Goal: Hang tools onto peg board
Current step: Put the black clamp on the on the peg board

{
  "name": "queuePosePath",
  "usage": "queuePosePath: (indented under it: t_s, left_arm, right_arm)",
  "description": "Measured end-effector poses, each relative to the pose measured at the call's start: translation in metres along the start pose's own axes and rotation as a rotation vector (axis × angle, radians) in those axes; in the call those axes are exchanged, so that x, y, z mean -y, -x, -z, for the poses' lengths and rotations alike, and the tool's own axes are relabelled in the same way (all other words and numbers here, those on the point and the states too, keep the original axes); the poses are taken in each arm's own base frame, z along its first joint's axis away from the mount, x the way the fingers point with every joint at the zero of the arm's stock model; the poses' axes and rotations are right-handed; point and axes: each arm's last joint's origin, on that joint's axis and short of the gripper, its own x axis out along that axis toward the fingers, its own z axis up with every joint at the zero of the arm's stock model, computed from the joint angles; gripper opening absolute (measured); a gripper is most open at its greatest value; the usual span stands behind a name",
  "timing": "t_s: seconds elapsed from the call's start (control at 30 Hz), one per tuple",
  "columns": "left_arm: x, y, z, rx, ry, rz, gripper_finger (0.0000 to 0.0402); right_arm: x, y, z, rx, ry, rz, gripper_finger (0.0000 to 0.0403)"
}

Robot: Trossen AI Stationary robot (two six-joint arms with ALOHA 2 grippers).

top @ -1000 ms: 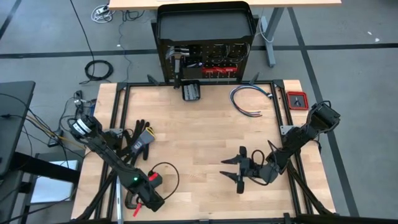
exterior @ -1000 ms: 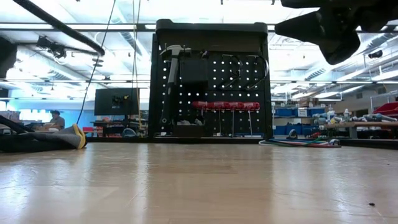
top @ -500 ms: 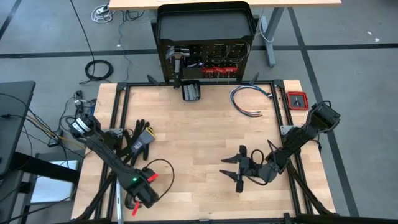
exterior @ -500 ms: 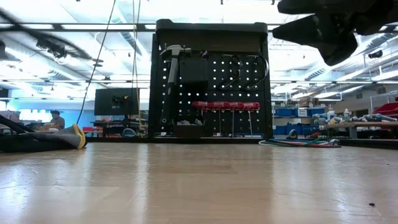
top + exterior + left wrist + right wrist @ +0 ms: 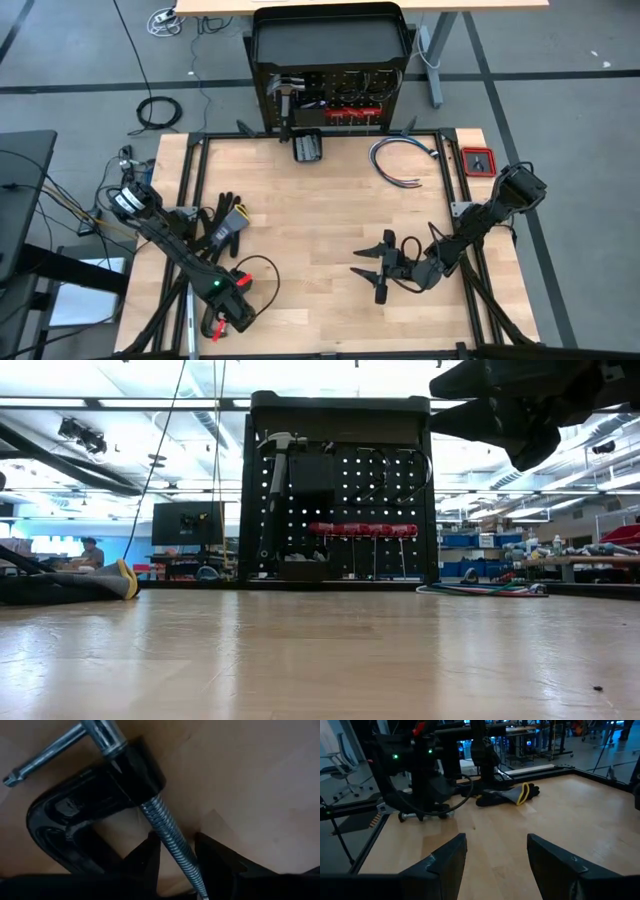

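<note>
One C-clamp (image 5: 90, 805); two grippers

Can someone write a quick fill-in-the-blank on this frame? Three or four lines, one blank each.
1. The left claw has its fingers on either side of the C-clamp's threaded ____.
2. The red-handled drivers hang in a row on the ____.
3. The right claw is open with ____ between its fingers.
4. The black work glove lies on the ____ half of the table in the high view.

Missing words: screw; peg board; nothing; left
</note>
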Motion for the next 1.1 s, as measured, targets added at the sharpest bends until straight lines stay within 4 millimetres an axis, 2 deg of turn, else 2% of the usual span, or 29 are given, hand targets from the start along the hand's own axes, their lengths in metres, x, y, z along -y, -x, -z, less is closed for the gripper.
queuePosePath:
  t_s: [0.2, 0.37, 0.43, 0.53, 0.63, 0.77, 0.93, 1.1]
  left_arm:
    - [-0.006, -0.004, -0.004, 0.113, -0.034, -0.014, 0.0121]
    - [-0.004, -0.001, -0.005, 0.186, -0.089, -0.026, 0.0059]
    - [0.000, 0.002, -0.005, 0.235, -0.122, -0.023, 0.0032]
    - [0.008, 0.012, -0.005, 0.315, -0.187, -0.038, 0.0032]
    - [0.016, 0.035, -0.009, 0.463, -0.239, -0.047, 0.0032]
    - [0.027, 0.079, -0.007, 0.588, -0.354, 0.084, 0.0034]
    - [0.033, 0.131, -0.002, 0.833, -0.606, 0.321, 0.0036]
    - [0.042, 0.153, 0.003, 1.045, -0.920, 0.535, 0.0037]
  right_arm:
    - [0.001, -0.001, -0.001, 0.004, -0.004, 0.005, 0.0216]
    - [0.001, -0.002, -0.002, 0.006, 0.001, 0.005, 0.0216]
    - [-0.003, -0.003, -0.007, 0.017, 0.004, -0.002, 0.0216]
    - [-0.017, -0.009, -0.025, 0.047, 0.038, -0.043, 0.0216]
    - [-0.032, -0.015, -0.045, 0.061, 0.130, -0.069, 0.0216]
    - [-0.043, -0.023, -0.064, 0.049, 0.245, -0.058, 0.0217]
    - [-0.033, -0.036, -0.071, 0.059, 0.246, -0.054, 0.0217]
    - [-0.021, -0.066, -0.076, 0.169, 0.129, -0.264, 0.0217]
